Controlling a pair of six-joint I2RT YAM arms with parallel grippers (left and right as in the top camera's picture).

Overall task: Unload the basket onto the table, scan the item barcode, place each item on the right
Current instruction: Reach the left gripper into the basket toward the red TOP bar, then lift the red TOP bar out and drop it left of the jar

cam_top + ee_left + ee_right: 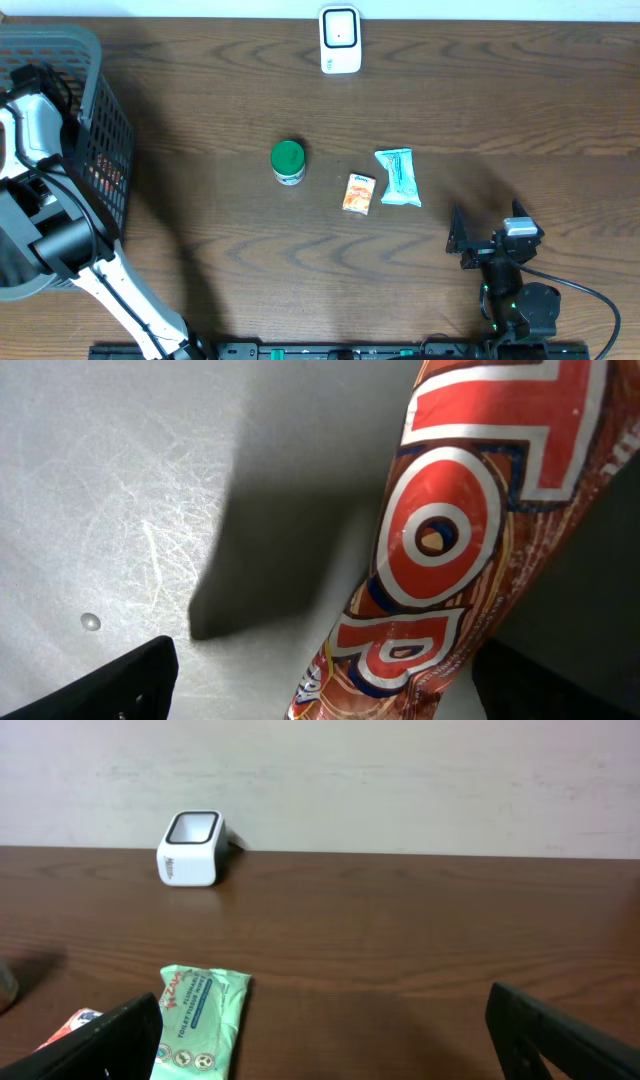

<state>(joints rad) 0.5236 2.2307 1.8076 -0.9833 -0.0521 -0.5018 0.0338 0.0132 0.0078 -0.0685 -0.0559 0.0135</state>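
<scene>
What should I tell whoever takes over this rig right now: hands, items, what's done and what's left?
Left hand: open, down in the grey basket, red packet right under it, not gripped.
Right hand: open, empty, raised at the near right of the table.
Scanner stands at the far edge; green-lidded jar, orange box and wipes packet lie in the middle.
Done: no scan I can confirm.
Left: grip the red packet, show its barcode to the scanner.

Soft, even light. Broad faint shadows lie on the wooden table [220, 90] right of the basket [105, 140]. In the left wrist view the red packet [440, 540] throws a dark shadow leftward.
</scene>
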